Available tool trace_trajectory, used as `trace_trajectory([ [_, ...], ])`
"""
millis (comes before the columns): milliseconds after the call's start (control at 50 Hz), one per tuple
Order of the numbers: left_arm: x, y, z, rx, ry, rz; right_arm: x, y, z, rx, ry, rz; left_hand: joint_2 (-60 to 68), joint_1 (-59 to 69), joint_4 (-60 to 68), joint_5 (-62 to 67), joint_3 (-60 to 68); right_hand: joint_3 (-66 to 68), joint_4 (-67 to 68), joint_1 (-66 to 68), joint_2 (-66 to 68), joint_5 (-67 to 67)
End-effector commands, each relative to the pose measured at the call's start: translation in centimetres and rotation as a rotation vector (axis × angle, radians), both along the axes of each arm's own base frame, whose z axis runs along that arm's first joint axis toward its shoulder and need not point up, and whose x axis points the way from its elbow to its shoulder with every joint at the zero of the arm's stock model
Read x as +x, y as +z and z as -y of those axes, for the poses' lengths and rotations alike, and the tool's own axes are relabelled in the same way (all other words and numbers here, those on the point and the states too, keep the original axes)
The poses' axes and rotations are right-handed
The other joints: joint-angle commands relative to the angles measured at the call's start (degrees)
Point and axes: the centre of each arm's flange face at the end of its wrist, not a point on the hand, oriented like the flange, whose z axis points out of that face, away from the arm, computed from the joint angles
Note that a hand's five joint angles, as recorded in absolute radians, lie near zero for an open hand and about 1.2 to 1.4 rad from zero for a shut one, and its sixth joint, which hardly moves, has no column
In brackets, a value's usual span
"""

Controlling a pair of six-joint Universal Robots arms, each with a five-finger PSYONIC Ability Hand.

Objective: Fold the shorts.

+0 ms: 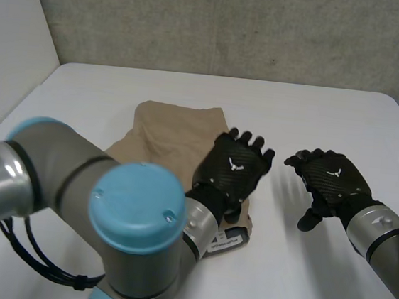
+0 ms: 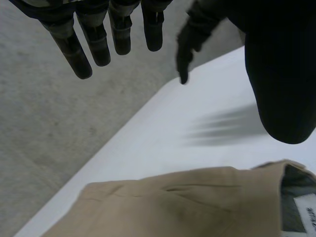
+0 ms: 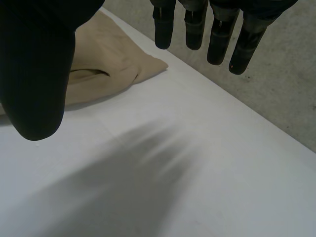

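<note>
**Tan shorts lie in a compact bundle with both robot hands open above the table**

The tan shorts [image 1: 165,135] lie on the white table [image 1: 317,119], under and beside the left hand [image 1: 235,166]. That hand hovers over the edge of the shorts nearest the other hand, above a corner where a white label [image 1: 227,242] shows. In its wrist view its fingers [image 2: 74,54] are straight and hold nothing, and the cloth lies below the palm.

The right hand [image 1: 330,179] hangs over bare table, near the shorts but clear of them. Its fingers are straight and it is empty too.

The shorts look narrower than a spread pair would, with 1 neat straight edge at the far end. So at least 1 fold appears done. The layers cannot be counted from here. A final fold or some smoothing may be left, since the side away from the hands looks a little uneven.
</note>
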Motion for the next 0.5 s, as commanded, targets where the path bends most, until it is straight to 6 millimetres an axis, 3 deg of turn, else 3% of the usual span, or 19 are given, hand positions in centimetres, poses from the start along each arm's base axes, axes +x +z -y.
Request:
trace_trajectory([
  [20,4.2,4.7,3.2,-0.040,0.161,-0.046,0.0,0.0,-0.1,0.006,0.010,0.000,-1.5,-1.8,-1.2,-1.3,-1.9,-2.5,-3.6,-1.6,-2.8,-3.5],
  [100,7.1,6.4,4.8,-0.051,0.243,-0.076,0.5,0.0,-0.5,0.010,0.025,-0.002,-1.5,-1.8,-1.2,-1.3,-1.9,-2.5,-3.6,-1.6,-2.8,-3.5],
  [260,12.5,5.6,7.0,-0.025,0.398,-0.044,4.1,-0.1,-3.5,0.004,0.165,0.002,-1.5,-1.8,-1.2,-1.3,-1.9,-1.8,-2.9,-0.9,-2.0,-2.8],
  [360,14.4,4.8,7.5,0.003,0.438,-0.031,7.0,-2.3,-5.0,0.052,0.258,-0.023,-1.5,-1.8,-1.2,-1.3,-1.9,3.1,2.0,4.0,2.8,2.1],
  [500,16.7,4.8,8.1,0.043,0.478,-0.092,8.5,-4.8,-4.3,0.086,0.255,-0.063,-1.5,-1.8,-1.2,-1.3,-1.9,17.4,16.3,18.3,17.1,16.4],
])
